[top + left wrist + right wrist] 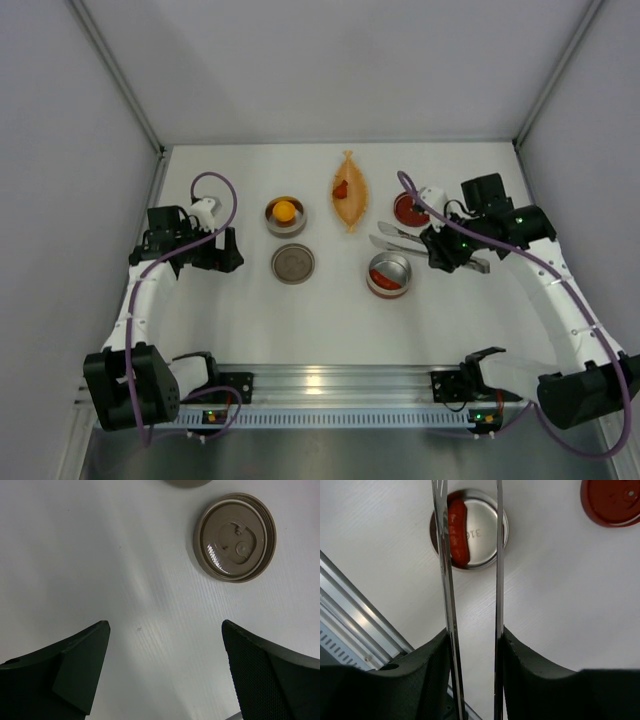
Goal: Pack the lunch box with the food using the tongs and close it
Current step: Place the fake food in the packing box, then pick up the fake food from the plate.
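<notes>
One red piece of food (pixel 458 527) lies curled inside the steel tin (pixel 487 535) nearest the right arm. The tongs (pixel 499 570) reach out over that tin with their two thin arms standing apart, and one arm crosses the piece in the wrist view; whether it touches the food I cannot tell. The right gripper (pixel 472 642) clasps the tongs between its padded fingers, squeezing only partly, so the tips are parted rather than pinched. A second red piece (pixel 341 188) sits on the orange leaf-shaped dish (pixel 352 210), and an orange-yellow piece (pixel 285 209) rests in the other tin (pixel 268 218) further left. If the first piece is meant to be left in its tin, the sound move is to lift the tongs straight up with tips parted so neither arm drags it out. They can then go to the dish, straddle the piece there and squeeze gently, since a rounded piece may slip from smooth metal. The red lid (pixel 410 208) lies just beyond the tongs and the brown lid (pixel 234 537) beside the left tin. The left gripper (pixel 165 625) hovers near that lid, jaws spread wide and empty.
</notes>
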